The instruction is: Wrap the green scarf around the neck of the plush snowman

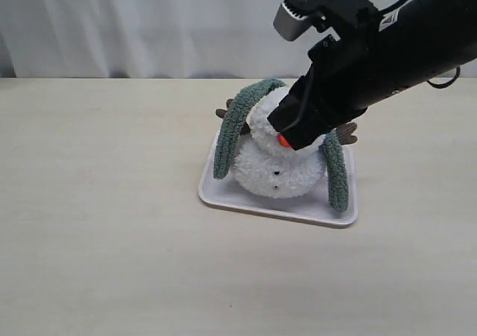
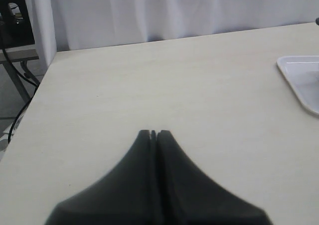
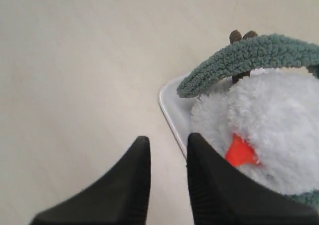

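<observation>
Your right hand [image 3: 169,140] sits closest to the lens in the right wrist view, its two dark fingers [image 3: 135,185] a narrow gap apart with only bare tabletop [image 3: 75,85] showing between them and nothing gripped. One finger lies right up against the white fluff beside the orange nose [image 3: 241,152]; whether it presses in, you cannot tell.

You have the green scarf [image 1: 229,131] draped over the plush snowman [image 1: 279,170], arching across the top and back of its head. One end hangs down the left side of the body and the other end down the right side, both reaching the tray [image 1: 223,196]. The two ends are not crossed in front. The middle stretch of the scarf is hidden behind your right hand [image 1: 294,136], which hovers low over the head from the right of the exterior view.

You can see the snowman standing on the white tray, near the middle of the tabletop, with a brown twig arm [image 1: 347,132] poking out on the right.

Your left hand [image 2: 153,133] is pressed together and empty, held over bare tabletop well to the side of the tray's corner [image 2: 299,80]. A pale curtain [image 1: 149,23] hangs behind the tabletop.
</observation>
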You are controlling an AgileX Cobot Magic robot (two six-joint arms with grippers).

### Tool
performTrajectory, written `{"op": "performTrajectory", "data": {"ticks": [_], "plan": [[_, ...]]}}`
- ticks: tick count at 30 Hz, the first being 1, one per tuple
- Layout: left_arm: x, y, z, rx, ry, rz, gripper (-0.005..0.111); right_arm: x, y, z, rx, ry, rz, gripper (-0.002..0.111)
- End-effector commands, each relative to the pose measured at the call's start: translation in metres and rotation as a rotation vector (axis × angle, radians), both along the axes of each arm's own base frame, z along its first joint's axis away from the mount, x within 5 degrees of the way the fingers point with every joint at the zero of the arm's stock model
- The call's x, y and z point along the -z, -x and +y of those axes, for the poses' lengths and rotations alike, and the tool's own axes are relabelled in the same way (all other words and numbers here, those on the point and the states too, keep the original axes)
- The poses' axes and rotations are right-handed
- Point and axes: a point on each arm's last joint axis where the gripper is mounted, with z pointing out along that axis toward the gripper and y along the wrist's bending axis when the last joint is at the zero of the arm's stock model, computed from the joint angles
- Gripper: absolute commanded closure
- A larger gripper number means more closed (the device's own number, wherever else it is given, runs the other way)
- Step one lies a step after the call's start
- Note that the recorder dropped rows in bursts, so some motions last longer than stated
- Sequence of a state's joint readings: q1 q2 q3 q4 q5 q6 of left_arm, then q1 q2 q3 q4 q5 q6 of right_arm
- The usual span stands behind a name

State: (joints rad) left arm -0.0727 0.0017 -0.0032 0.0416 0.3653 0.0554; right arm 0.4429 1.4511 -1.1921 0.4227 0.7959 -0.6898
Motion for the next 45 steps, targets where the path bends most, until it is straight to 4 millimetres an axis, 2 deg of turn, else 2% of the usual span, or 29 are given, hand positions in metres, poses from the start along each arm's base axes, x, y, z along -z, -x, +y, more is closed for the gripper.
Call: {"op": "performTrajectory", "data": {"ticks": [1,3,6,10,13,18,25,34,45], "plan": [[0.0,0.0,0.0,-0.001,0.002,-0.01,0.107,-0.014,0.003,0.007,0.073,-0.054,0.026,0.1],[0.0,0.0,0.0,-0.001,0.002,-0.01,0.107,-0.02,0.002,0.017,0.109,-0.063,-0.007,0.104],[0.0,0.0,0.0,-0.001,0.002,-0.01,0.107,-0.022,-0.006,0.03,0.187,-0.041,-0.073,0.104],[0.0,0.0,0.0,-0.001,0.002,-0.01,0.107,-0.015,-0.032,0.036,0.384,-0.006,-0.082,0.104],[0.0,0.0,0.0,-0.001,0.002,-0.01,0.107,-0.001,-0.053,0.042,0.442,0.047,-0.1,0.104],[0.0,0.0,0.0,-0.001,0.002,-0.01,0.107,0.018,-0.085,0.058,0.435,0.091,-0.151,0.104],[0.0,0.0,0.0,-0.001,0.002,-0.01,0.107,0.042,-0.117,0.07,0.449,0.178,-0.214,0.104],[0.0,0.0,0.0,-0.001,0.002,-0.01,0.107,0.078,-0.128,0.074,0.427,0.286,-0.193,0.104],[0.0,0.0,0.0,-0.001,0.002,-0.01,0.107,0.084,-0.121,0.067,0.474,0.37,-0.105,0.104]]}}
